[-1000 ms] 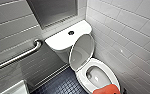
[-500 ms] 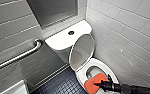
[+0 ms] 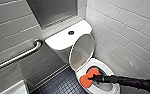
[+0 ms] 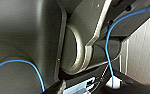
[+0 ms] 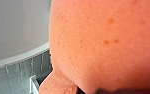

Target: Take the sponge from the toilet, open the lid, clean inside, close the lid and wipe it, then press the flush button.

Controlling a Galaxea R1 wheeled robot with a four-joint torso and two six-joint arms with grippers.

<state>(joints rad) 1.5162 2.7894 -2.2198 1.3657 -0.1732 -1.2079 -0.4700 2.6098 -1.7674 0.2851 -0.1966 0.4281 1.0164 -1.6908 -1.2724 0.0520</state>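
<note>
- Sponge, small, soft and orange-red, is clamped in the right pincer at the bowl rim of the white ceramic toilet.
- It has moved in from the bowl's front edge within the last second, so cleaning inside looks underway.
- White oval plastic lid stands raised.
- Around it are a dark small-tiled floor, pale wall tiles and a metal grab bar.

Dark small-tiled floor with the white toilet upon it, beside the wall.
</note>
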